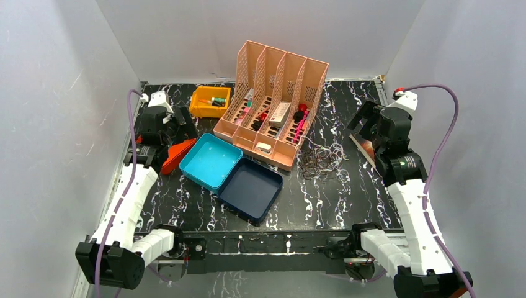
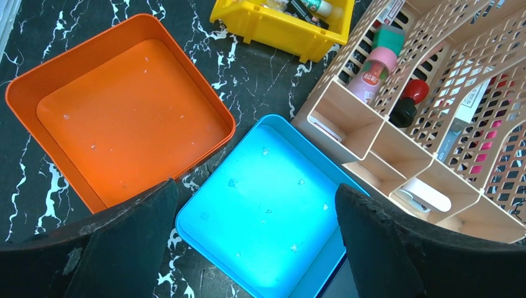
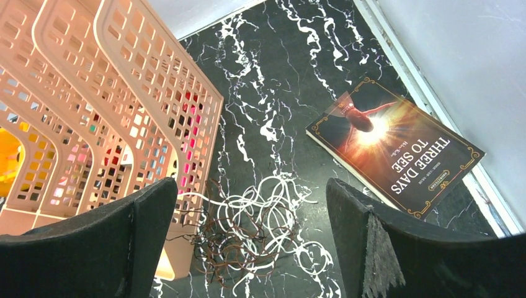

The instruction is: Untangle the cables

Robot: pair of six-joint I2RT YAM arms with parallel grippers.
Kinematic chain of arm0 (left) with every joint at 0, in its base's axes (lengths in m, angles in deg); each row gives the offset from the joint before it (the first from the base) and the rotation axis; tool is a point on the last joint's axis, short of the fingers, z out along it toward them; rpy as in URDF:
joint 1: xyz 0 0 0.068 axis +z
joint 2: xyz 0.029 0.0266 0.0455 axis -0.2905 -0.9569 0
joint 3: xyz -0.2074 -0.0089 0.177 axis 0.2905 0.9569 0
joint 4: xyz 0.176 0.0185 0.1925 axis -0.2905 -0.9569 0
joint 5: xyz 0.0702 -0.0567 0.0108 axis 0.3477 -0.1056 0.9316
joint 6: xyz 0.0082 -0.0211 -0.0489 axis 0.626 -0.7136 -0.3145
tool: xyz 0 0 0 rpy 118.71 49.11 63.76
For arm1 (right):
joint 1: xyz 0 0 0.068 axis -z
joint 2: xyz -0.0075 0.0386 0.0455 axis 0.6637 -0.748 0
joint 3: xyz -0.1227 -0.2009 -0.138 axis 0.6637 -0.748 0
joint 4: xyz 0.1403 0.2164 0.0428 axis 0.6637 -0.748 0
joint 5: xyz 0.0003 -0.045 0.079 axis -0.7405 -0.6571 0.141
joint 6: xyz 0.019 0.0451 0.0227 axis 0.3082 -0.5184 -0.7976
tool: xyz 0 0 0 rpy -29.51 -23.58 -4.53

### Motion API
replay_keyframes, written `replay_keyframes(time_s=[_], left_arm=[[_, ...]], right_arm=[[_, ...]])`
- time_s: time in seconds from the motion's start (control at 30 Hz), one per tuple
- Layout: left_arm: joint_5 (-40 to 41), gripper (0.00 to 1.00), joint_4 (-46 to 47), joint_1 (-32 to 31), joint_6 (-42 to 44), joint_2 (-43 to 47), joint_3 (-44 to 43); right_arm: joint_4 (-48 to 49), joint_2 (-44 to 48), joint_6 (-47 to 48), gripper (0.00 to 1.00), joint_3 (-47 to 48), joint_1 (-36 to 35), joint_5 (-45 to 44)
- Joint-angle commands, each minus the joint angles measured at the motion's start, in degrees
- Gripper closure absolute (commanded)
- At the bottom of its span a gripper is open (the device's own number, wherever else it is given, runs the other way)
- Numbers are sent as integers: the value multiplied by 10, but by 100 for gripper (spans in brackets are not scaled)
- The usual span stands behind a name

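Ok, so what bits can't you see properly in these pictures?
- Cables: top view, too thin and tangled to count.
- Book: top view, mostly hidden by the right arm.
- Orange tray: left wrist view, near corner behind the left hand.
- Organizer: both wrist views, cut off by picture edges.

Black marbled table (image 1: pixel 322 198) carries: pink organiser (image 1: pixel 273 105) at 12 o'clock, yellow bin (image 1: pixel 209 101) at 11, orange tray (image 1: pixel 177 155) at 9. A light-blue tray (image 1: pixel 211 161) and a navy tray (image 1: pixel 251 189) touch near centre. The cables (image 1: pixel 322 160) and a book (image 1: pixel 363 148) lie at 3.

White and brown cables (image 3: pixel 248 230) (black-marbled table (image 1: pixel 322 198)).
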Motion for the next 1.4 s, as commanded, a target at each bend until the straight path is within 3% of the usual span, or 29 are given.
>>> replay_keyframes(time_s=[0.0,0.37,0.83,0.97,1.2,1.37], left_arm=[[0,2,4,7,5,-2,-31],[-22,2,-20,9,-57,-15,-47],[-38,2,29,9,-16,7,-6],[-51,2,29,9,-12,-3,10],[-63,2,36,9,-7,-1,36],[-63,2,50,9,-2,13,56]], right_arm=[[6,1,-7,2,33,5,27],[12,2,-9,2,33,7,44],[-52,0,-18,2,6,8,97],[-58,-18,9,2,3,7,172],[-24,-80,56,3,-6,8,404],[26,-121,9,9,-18,0,432]])
